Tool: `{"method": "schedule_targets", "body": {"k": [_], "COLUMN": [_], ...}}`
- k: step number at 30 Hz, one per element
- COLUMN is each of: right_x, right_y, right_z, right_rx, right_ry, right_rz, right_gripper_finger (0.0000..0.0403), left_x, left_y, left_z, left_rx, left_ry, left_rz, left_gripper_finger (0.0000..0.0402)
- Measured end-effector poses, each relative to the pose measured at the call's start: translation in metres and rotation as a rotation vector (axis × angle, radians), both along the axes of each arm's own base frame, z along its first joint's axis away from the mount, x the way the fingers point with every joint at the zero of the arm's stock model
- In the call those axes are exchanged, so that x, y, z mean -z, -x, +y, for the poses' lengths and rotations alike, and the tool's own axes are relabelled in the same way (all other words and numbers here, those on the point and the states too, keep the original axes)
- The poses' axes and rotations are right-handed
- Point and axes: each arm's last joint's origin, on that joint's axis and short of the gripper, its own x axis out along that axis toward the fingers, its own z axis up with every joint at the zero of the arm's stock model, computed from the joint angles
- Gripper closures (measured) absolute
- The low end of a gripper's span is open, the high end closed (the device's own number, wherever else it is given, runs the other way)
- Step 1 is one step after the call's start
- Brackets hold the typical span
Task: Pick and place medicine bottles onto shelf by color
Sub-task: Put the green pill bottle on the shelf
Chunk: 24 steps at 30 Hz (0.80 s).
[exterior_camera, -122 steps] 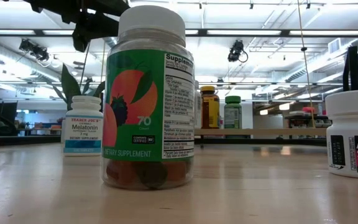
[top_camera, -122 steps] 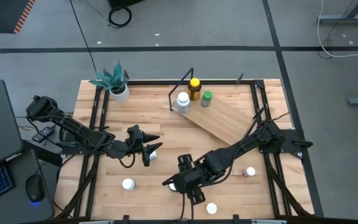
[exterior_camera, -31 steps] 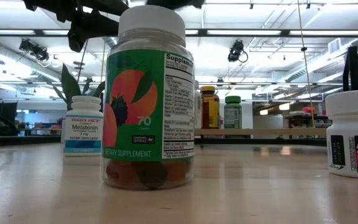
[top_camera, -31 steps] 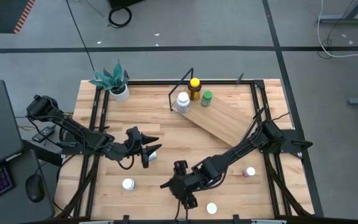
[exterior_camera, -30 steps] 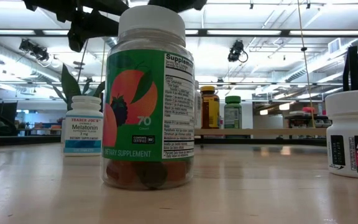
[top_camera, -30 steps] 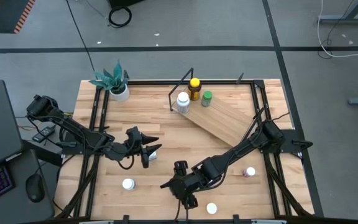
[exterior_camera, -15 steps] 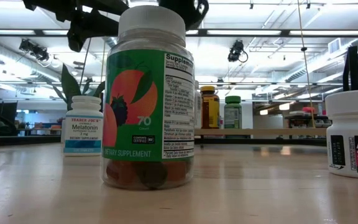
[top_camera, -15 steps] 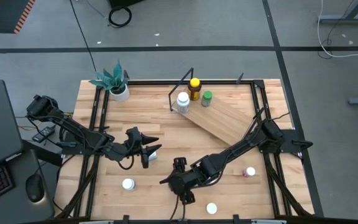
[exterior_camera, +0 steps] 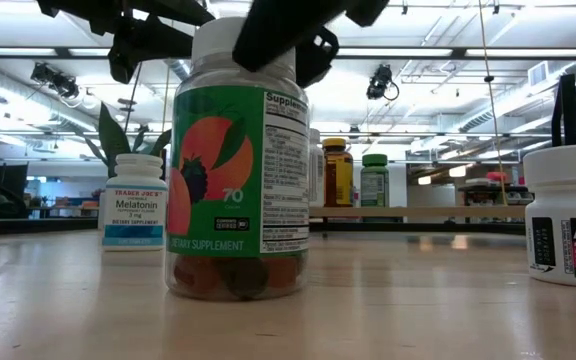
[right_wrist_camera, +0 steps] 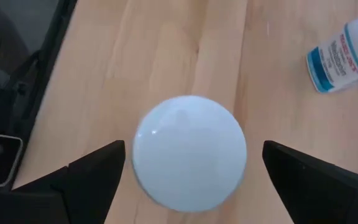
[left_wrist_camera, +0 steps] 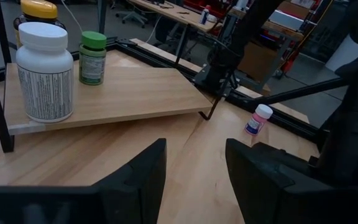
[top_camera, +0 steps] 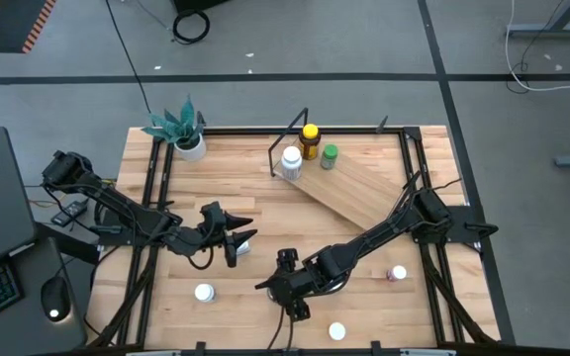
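Now, change: the right gripper (top_camera: 287,289) has slid a little toward 9 o'clock over the last seconds and come down over the gummy bottle (exterior_camera: 238,160); in the low view dark fingers now cross its white cap, and the bottle has shifted slightly.
Meaning: by my reading the grasp is about to be made; the bottle still stands on the surface (top_camera: 255,222), not lifted.
Right jaws: spread wide, one finger (right_wrist_camera: 79,177) on each side of the cap (right_wrist_camera: 189,149), only just clear of it in the wrist view; nothing clenched yet.
Left gripper (top_camera: 237,242): waits near the surface's middle at about 9 o'clock of centre, jaws parted and empty, aimed toward the shelf.
Shelf (top_camera: 364,188): at 12 to 2 o'clock, already carrying a white bottle (top_camera: 291,161), the amber bottle (top_camera: 310,140) and the green-capped bottle (top_camera: 329,156).
Left to sort: a white-capped bottle (top_camera: 204,293) at 7 o'clock, another (top_camera: 336,331) at 6 o'clock, the pink bottle (top_camera: 397,274) at 4 o'clock.
Risk: tall bottle, may tip if one finger touches first.
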Motion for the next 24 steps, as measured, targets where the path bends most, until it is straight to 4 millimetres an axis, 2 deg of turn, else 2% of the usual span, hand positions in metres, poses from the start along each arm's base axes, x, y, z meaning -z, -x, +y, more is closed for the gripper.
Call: {"method": "schedule_targets", "body": {"k": [6, 16, 24], "right_x": [-0.001, -0.003, -0.019], "right_y": [-0.001, 0.0, 0.007], "right_z": [0.0, 0.0, -0.005], "right_rx": [0.001, 0.001, 0.007], "right_ry": [-0.003, -0.002, 0.061], "right_rz": [-0.009, -0.001, 0.121], "right_gripper_finger": [0.0062, 0.0161, 0.016], "left_x": [0.0, 0.0, 0.0], "left_y": [0.0, 0.0, 0.0], "left_z": [0.0, 0.0, 0.0], "left_rx": [0.0, 0.0, 0.001], "left_ry": [0.0, 0.0, 0.001], "left_rz": [0.0, 0.0, 0.0], "left_gripper_finger": [0.023, 0.023, 0.023]}}
